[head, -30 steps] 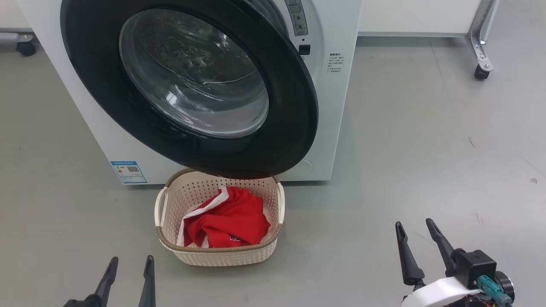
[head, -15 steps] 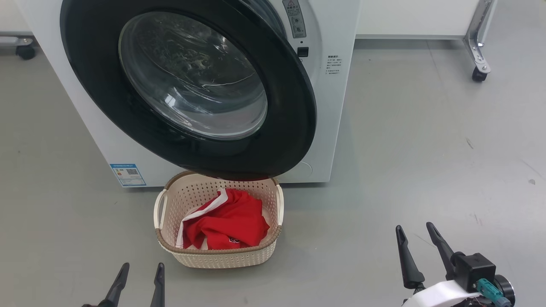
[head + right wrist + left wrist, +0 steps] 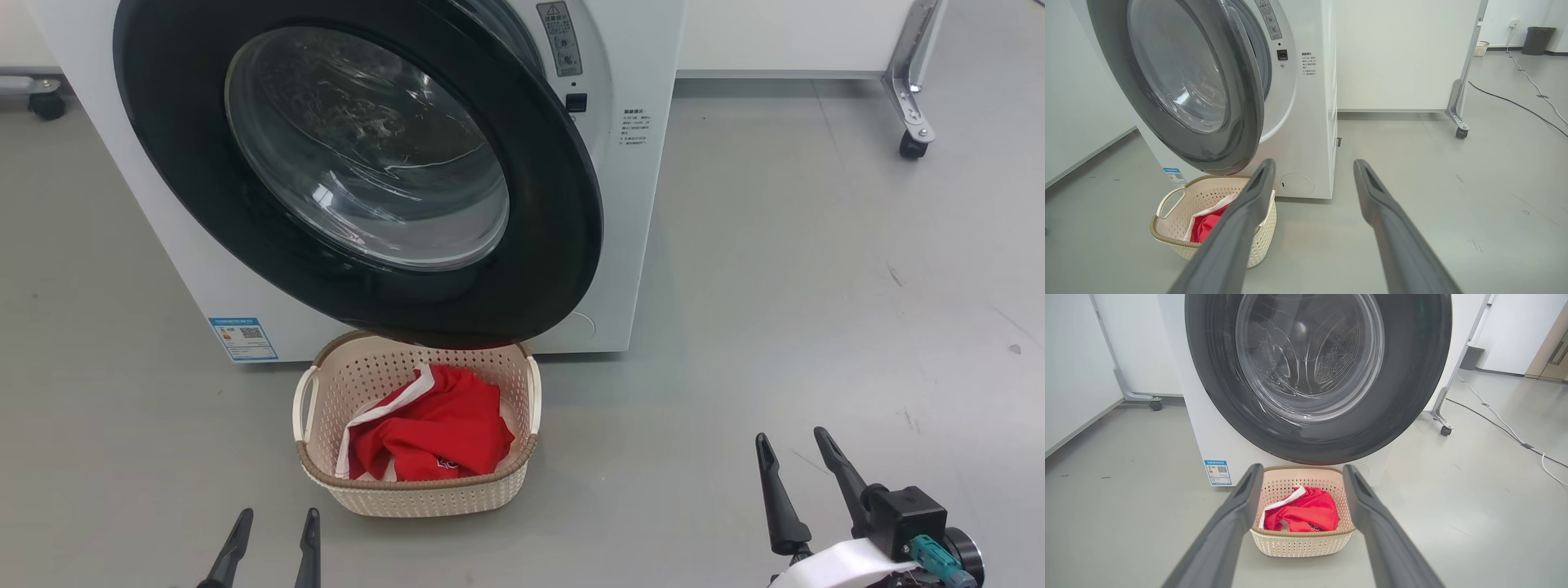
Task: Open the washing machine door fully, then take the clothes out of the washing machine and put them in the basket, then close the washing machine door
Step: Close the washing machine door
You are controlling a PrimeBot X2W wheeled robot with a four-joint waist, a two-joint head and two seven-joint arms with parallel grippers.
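Note:
The washing machine (image 3: 633,245) stands ahead, white and boxy. Its door (image 3: 563,212), black-rimmed with a bulging glass window, hangs open; the right wrist view shows a gap behind the door (image 3: 1241,102) at its right edge. Below it on the floor sits the cream basket (image 3: 424,498) with the red clothes (image 3: 433,437) inside. My left gripper (image 3: 277,516) is open and empty, low at the front left of the basket. In its own view the left gripper (image 3: 1302,467) frames the basket (image 3: 1298,543). My right gripper (image 3: 790,435) is open and empty, well right of the basket.
A blue label (image 3: 242,338) marks the machine's lower left front. White panels on metal legs with castors (image 3: 910,145) stand behind at the right, another castor (image 3: 45,104) at the left. A cable (image 3: 1494,416) runs over the grey floor to the right.
The head camera has shifted a little. My left gripper has slid slightly right and lower in the head view. The door, basket and clothes have stayed put.

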